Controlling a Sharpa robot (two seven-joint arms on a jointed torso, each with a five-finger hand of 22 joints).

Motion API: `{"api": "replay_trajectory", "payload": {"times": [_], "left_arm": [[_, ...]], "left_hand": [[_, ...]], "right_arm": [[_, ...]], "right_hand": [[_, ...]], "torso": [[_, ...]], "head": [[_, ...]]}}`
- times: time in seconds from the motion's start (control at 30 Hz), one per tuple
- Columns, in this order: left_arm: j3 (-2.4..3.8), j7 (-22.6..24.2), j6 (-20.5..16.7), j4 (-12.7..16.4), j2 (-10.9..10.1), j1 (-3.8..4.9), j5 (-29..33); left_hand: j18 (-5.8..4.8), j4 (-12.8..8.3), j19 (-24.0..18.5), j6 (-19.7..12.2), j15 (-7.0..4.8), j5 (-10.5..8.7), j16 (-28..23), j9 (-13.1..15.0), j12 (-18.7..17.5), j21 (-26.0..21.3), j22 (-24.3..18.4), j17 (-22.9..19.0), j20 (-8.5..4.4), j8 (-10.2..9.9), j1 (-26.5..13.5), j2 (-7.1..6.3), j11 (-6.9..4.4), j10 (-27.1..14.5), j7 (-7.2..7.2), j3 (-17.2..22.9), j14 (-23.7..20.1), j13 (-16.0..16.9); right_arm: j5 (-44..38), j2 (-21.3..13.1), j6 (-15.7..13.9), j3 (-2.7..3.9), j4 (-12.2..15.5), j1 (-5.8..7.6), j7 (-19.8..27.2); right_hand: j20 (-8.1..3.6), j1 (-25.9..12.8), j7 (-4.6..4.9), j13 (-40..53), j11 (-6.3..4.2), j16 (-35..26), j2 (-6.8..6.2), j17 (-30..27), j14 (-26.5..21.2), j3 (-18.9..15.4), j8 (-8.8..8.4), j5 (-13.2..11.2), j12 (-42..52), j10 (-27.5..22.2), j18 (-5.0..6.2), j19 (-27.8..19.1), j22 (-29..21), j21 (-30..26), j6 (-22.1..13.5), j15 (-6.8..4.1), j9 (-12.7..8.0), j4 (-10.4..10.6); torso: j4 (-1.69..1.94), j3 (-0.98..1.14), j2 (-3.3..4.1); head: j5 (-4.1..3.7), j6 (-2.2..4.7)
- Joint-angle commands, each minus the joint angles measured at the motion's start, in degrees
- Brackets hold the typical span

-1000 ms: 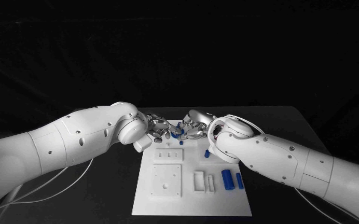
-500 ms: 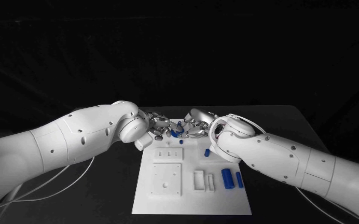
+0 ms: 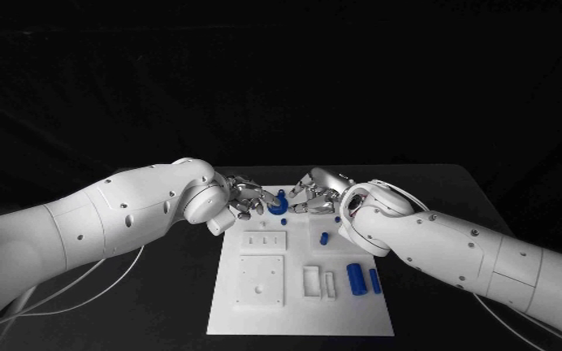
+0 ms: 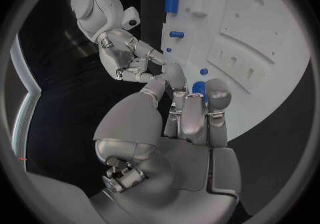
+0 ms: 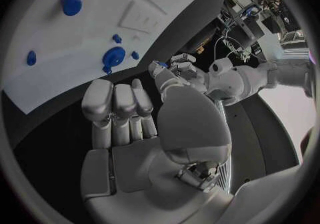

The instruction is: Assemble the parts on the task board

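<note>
The white task board [image 3: 299, 286] lies in the middle of the black table [image 3: 175, 286], and both hands are gathered at its far edge. A small blue part [image 4: 198, 87] is pinched at the fingertips of the left hand [image 3: 244, 199], just above the board's far edge. The right hand [image 3: 314, 195] is seen empty, its fingers extended side by side and close together in the right wrist view, hovering just beside a round blue disc [image 3: 278, 209] that sits on the far strip of the board. Two blue cylinders [image 3: 355, 280] are lying on the near right part of the board, and a small blue peg [image 3: 325, 239] stands between them and the disc.

The step in hand is judged to be the handing of the pinched part from the right hand to the left. For the later seating to be done well, the part should be kept upright and lined up over its seat before any pressure is applied, and the board should be steadied by the free right hand if it shifts. The grip should be loosened only once the part is felt to sit flush.
</note>
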Motion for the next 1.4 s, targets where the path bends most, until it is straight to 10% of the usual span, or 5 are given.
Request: {"api": "replay_trajectory", "payload": {"times": [0.03, 0.3, 0.8, 1.4], "left_arm": [[-0.08, 0.12, -0.06, -0.26, 0.12, 0.03, -1.76], [-1.27, -1.14, -0.61, -1.02, 0.09, -0.19, -5.76], [-3.86, -3.38, 2.06, -2.55, 1.39, -1.04, -11.66], [-5.23, -3.35, 1.1, -3.66, 3.13, -2.79, -15.7]], "left_hand": [[-0.3, 0.12, 0.4, 9.66, -0.34, 0.21, 0.29, 31.57, 0.42, -0.29, 0.29, 0.08, 0.06, 0.15, -0.46, 0.25, -0.38, 2.58, -6.34, 0.13, -0.1, -0.35], [-0.32, 0.21, 0.72, 10.16, -0.35, 0.3, 0.47, 31.87, 1.37, -0.7, 1.23, 0.26, 0.09, 0.16, -0.57, 0.26, -0.47, 2.64, -6.49, 0.07, -0.05, -1.63], [-0.39, 0.42, 1.06, 11.12, -0.23, 0.44, 0.82, 32.47, 2.28, -0.84, 2.11, 0.68, 0.33, 0.19, -1.28, 0.53, -0.62, 2.71, -6.77, 0.09, 0.05, -2.46], [-0.36, 0.74, 1.55, 11.84, -0.08, 0.26, 1.17, 33.31, 3.08, -1.68, 3.82, 0.9, 0.62, 0.2, -2.32, 1.04, -0.59, 2.7, -6.93, 0.23, 0.1, -3.58]], "right_arm": [[1.44, -1.25, -0.45, -0.01, 1.18, -0.26, 3.14], [3.92, -5.43, -1.74, 0.49, 3.27, -0.48, 4.64], [10.48, -8.65, -4.58, 5.01, 1.55, 0.58, 5.84], [11.12, -7.97, -4.88, 6.14, 0.24, 0.99, 5.89]], "right_hand": [[0.45, 0.6, 0.04, -0.54, 0.04, -0.6, 0.12, -0.35, -0.29, -0.37, -0.31, 0.58, -0.59, -0.6, 0.48, 3.75, 6.18, -0.74, -0.27, 0.33, -0.06, -0.15], [0.35, 0.53, -0.04, -1.07, -0.11, -0.72, 0.26, -0.4, -0.06, 1.22, -0.32, 2.35, -0.49, -0.61, 0.44, 3.87, 6.26, -0.88, 0.29, 0.22, -0.07, -0.84], [0.23, -0.2, -0.23, -1.58, -0.29, -1.05, 0.07, -0.36, 0.06, 2.69, -0.32, 4.24, -0.48, -0.8, 0.41, 3.86, 6.25, -1.11, 0.92, 0.1, -0.07, -1.39], [0.18, -0.63, -0.26, -1.99, -0.36, -1.52, -0.01, -0.48, 0.1, 3.27, -0.32, 5.92, -0.75, -0.94, 0.4, 3.86, 6.16, -1.42, 1.02, 0.04, -0.07, -1.67]], "torso": [[0.06, 0.02, 0.02], [-0.17, -0.04, -0.08], [0.05, -0.06, 0.0], [0.07, -0.07, 0.04]], "head": [[0.36, -0.26], [0.64, -0.77], [0.64, -1.76], [0.8, -2.6]]}}
